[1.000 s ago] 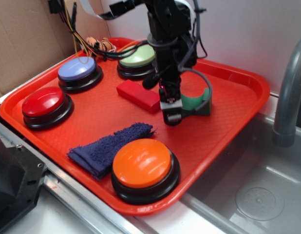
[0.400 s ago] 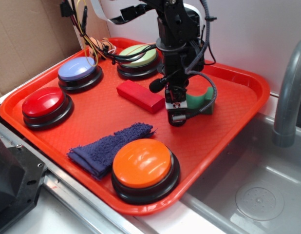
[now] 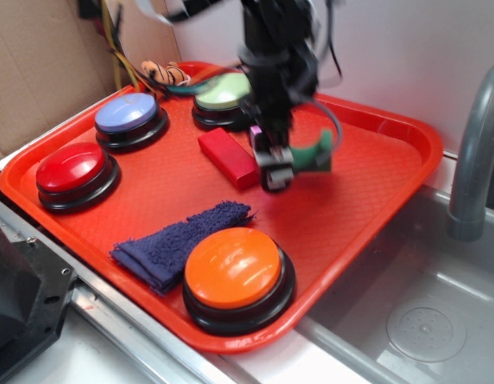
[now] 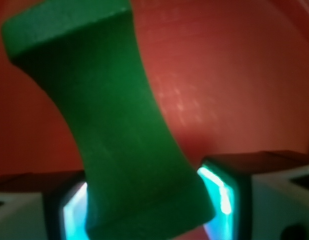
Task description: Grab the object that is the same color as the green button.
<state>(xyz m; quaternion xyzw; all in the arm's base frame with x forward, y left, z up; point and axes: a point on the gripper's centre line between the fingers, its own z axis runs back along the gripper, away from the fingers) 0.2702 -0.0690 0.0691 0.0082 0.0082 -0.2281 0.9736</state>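
The dark green arch block is gripped at one end by my gripper, over the middle of the red tray. It seems a little above the tray floor. In the wrist view the green block fills the gap between my two fingers, and my gripper is shut on it. The green button, with its pale green dome on a black base, stands at the tray's back, just behind the arm.
A red rectangular block lies just left of the gripper. Blue button, red button and orange button stand on the tray, with a blue cloth. A grey faucet and a sink are to the right.
The gripper has moved left and slightly up, and the green block has moved with it. The arm is motion-blurred now.
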